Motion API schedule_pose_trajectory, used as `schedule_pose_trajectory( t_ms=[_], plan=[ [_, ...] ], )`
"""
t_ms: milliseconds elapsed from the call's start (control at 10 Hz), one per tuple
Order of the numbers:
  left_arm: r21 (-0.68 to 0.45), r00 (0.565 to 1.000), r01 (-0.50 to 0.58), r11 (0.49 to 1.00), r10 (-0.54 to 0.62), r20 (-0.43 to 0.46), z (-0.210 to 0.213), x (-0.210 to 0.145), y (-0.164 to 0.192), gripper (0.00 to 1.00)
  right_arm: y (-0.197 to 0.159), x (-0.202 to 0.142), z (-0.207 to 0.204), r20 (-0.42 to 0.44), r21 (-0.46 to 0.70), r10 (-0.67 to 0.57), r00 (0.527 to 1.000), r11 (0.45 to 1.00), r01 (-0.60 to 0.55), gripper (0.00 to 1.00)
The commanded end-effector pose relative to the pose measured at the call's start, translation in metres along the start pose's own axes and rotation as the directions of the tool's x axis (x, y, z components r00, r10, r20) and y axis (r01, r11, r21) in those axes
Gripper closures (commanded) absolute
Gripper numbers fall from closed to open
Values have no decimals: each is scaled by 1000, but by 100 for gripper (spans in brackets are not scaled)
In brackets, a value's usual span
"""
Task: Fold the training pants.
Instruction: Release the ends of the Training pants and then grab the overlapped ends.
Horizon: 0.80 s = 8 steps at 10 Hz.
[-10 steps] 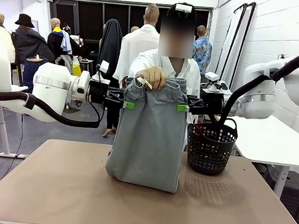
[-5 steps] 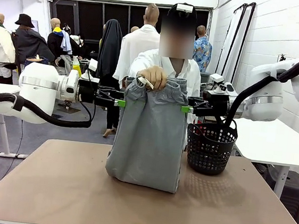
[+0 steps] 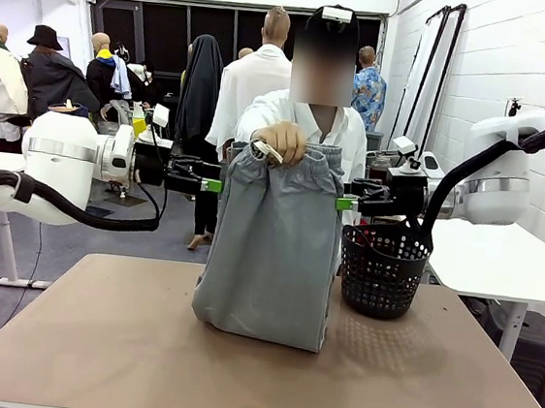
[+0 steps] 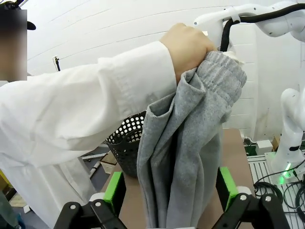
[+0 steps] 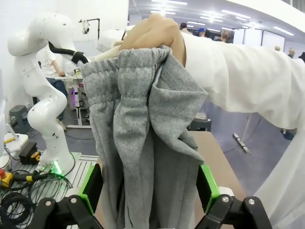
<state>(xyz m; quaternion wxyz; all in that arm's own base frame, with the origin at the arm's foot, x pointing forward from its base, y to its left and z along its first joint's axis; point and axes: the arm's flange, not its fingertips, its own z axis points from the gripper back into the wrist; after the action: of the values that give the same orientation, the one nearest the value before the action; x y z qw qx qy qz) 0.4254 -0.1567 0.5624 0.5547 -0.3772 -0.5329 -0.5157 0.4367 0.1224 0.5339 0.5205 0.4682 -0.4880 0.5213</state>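
The light grey training pants point(image 3: 270, 243) hang from a person's hand point(image 3: 277, 141), which grips the gathered waistband, and their lower end rests on the table point(image 3: 92, 341). My left gripper point(image 3: 214, 186) stands open just off the pants' left edge, below the waistband. On the other side, my right gripper point(image 3: 347, 203) is open just off the right edge at the same height. In the left wrist view the pants point(image 4: 190, 152) hang ahead between the green pads point(image 4: 114, 187) of the left gripper point(image 4: 171, 191). The right wrist view frames the pants point(image 5: 143, 143) between the right gripper's point(image 5: 149, 187) open fingers point(image 5: 207, 186).
A black perforated basket point(image 3: 383, 269) stands on the table's far right, close under my right gripper. The person in a white shirt point(image 3: 306, 120) stands at the far edge behind the pants. The table's near half is bare.
Both grippers have drawn outward from the pants' sides, the left one to the left and the right one to the right. The person's hand still holds the waistband in place.
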Motion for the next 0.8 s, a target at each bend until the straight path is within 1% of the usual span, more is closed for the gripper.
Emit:
schedule_pose_trajectory(
  t_ms=[0,200,400,700],
  plan=[
    [4,1000,17,1000,-17,6,-4,-3,0,0,7,-4,-5,12,-19,11,1000,1000,-10,0],
    [-30,1000,27,999,-27,-2,-6,-4,6,0,5,-4,-10,32,-9,0,999,1000,0,0],
    [-61,1000,21,998,-22,-6,-6,-7,7,0,6,-4,-11,47,25,-33,998,999,32,0],
    [-79,1000,15,997,-16,-6,-8,-9,12,0,13,-3,-15,38,93,-86,996,992,82,0]
  ],
)
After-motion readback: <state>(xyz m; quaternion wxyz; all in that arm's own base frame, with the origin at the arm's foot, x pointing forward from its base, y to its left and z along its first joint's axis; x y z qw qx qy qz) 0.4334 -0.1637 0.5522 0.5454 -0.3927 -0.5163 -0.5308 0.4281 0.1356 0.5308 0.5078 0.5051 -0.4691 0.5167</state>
